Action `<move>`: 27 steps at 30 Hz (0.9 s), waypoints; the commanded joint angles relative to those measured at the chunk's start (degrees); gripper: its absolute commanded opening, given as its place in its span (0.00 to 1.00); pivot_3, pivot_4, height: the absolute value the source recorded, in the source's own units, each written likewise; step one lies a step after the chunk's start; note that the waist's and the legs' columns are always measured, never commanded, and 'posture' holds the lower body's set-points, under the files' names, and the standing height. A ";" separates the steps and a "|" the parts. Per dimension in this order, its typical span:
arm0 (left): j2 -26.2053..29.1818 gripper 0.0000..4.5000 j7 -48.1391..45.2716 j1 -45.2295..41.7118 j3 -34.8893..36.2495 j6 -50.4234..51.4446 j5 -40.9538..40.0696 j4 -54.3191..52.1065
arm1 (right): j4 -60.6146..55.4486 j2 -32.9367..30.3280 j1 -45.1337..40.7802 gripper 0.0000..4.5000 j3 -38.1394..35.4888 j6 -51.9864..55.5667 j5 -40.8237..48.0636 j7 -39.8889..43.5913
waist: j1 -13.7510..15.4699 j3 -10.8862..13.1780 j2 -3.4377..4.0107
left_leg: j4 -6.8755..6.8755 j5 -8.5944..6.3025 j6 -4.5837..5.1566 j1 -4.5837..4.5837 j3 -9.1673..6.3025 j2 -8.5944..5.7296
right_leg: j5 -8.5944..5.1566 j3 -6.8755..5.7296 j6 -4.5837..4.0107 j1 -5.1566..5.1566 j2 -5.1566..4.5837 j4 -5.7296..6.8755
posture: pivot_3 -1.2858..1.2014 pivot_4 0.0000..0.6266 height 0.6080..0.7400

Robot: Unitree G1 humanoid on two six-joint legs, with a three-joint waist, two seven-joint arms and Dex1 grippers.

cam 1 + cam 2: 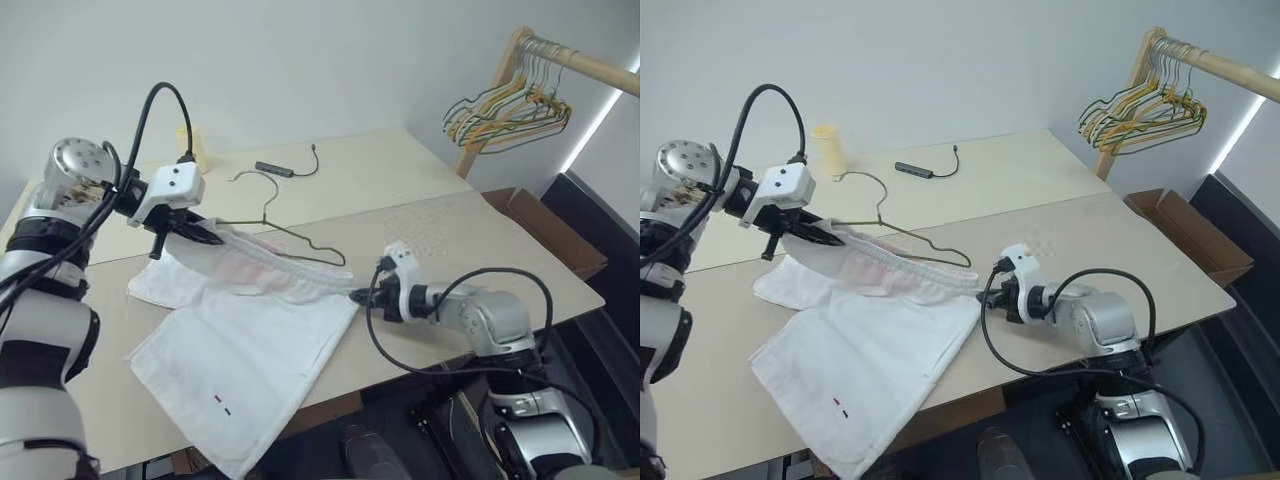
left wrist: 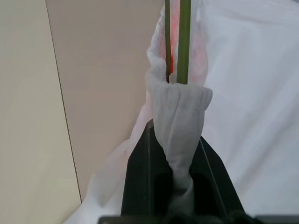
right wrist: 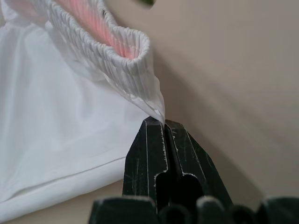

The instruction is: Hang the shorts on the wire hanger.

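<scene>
1. The left gripper point(image 1: 208, 236) is raised above the counter point(image 1: 470, 240), its arm bent in from the left and its fingers angled down toward the right, clenched on one end of the waistband of the shorts point(image 1: 245, 350).
2. The left wrist view shows a bunched fold of that white fabric pinched between the black fingers point(image 2: 140, 182), with two thin wires of the wire hanger point(image 1: 290, 238) running into the fabric just past the fold.
3. The shorts lie spread on the counter in the middle, waistband lifted and stretched between the two grippers, legs trailing to the near edge; a pink patch shows near the waist.
4. The wire hanger lies along the waistband, one end tucked into the fabric at the left gripper, its hook up toward the far side of the counter.
5. The right gripper point(image 1: 357, 296) sits low over the counter, arm reaching in from the right and pointing left, fingers closed on the tip of the waistband's other end.
6. The right wrist view shows the gathered waistband tapering to a point nipped between the fingertips point(image 3: 149, 128).
</scene>
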 commanded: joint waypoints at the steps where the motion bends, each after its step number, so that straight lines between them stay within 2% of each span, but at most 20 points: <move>1: 2.45 0.00 -0.17 -0.27 -1.25 0.94 -3.69 -2.25 | 3.69 -2.76 -2.61 0.01 -1.28 -3.95 -1.57 1.97 | 0.10 0.00 0.00 | 0.00 0.00 0.00 0.00 0.00 0.00 | 0.00 0.01 0.00 0.00 -0.01 0.00 | 0.42 0.00 1.00; 6: 2.77 0.00 -0.17 0.22 -2.22 0.48 -4.36 -2.40 | 7.32 -4.99 -4.53 0.01 0.01 -6.97 -2.77 5.24 | 0.04 0.00 0.00 | 0.00 0.00 0.00 0.00 0.00 0.00 | 0.00 0.00 0.00 0.00 0.01 0.01 | 0.42 0.00 1.00; 12: 1.65 0.00 -0.17 0.35 -0.93 -1.32 0.67 0.05 | 4.36 -8.08 -4.30 0.01 1.79 -10.09 -3.94 8.22 | 0.07 0.00 0.00 | 0.00 0.00 0.01 -0.01 0.02 0.00 | 0.00 0.00 0.00 0.00 0.01 -0.01 | 0.42 0.00 1.00; 20: 0.70 0.00 -0.17 -0.48 2.42 -0.10 -1.65 1.23 | 10.23 -9.93 -4.86 0.01 4.61 -10.07 -8.15 7.04 | 0.09 0.00 0.00 | 0.01 0.00 0.01 0.01 0.03 0.00 | 0.00 0.01 0.00 0.00 0.00 -0.02 | 0.42 0.00 1.00; 27: 2.25 0.00 -0.17 0.23 0.72 0.83 -3.46 -0.75 | 13.01 -9.47 -5.25 0.01 5.86 -12.16 -10.48 6.71 | 0.04 0.00 0.00 | 0.00 -0.01 0.01 -0.02 0.03 -0.01 | 0.00 0.02 0.01 -0.01 -0.01 0.00 | 0.42 0.00 1.00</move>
